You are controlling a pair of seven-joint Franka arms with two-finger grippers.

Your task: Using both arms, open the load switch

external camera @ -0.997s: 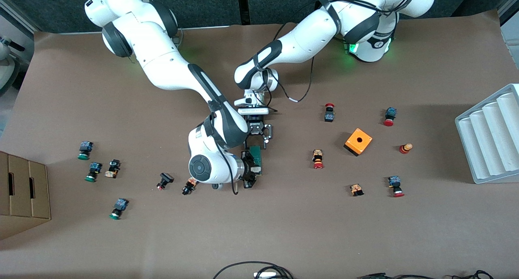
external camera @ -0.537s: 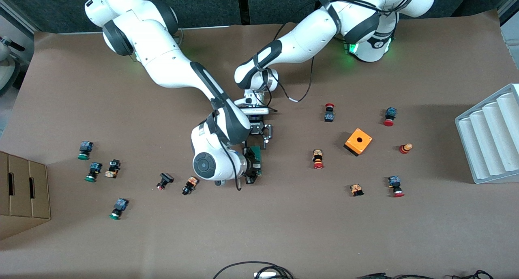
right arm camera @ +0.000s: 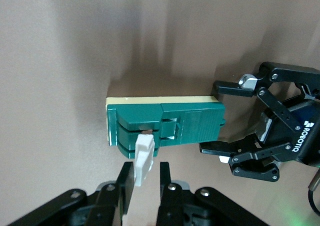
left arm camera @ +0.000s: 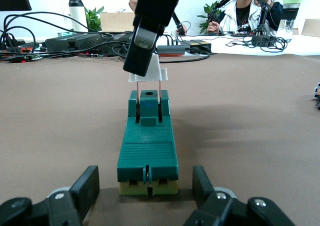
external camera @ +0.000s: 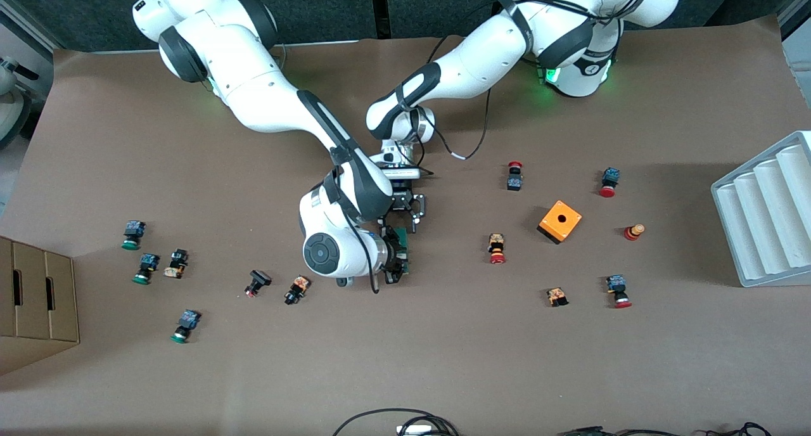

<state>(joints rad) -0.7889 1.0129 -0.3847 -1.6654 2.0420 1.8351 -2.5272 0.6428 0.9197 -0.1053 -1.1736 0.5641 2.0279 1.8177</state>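
Right gripper (right arm camera: 145,175) loosely round white tab (right arm camera: 144,153) of load switch (right arm camera: 190,121); switch lies flat on table (external camera: 443,360) right under it. Over last second right wrist swung in closer to left gripper (external camera: 405,215). Tab now stands lifted off green body on its pins, so I'd say opening underway, not finished. Left gripper open round switch's other end, not clamping it. Room: bare table round both; closest stray button (external camera: 296,290) well clear of right wrist. Grippers near each other, little slack between.
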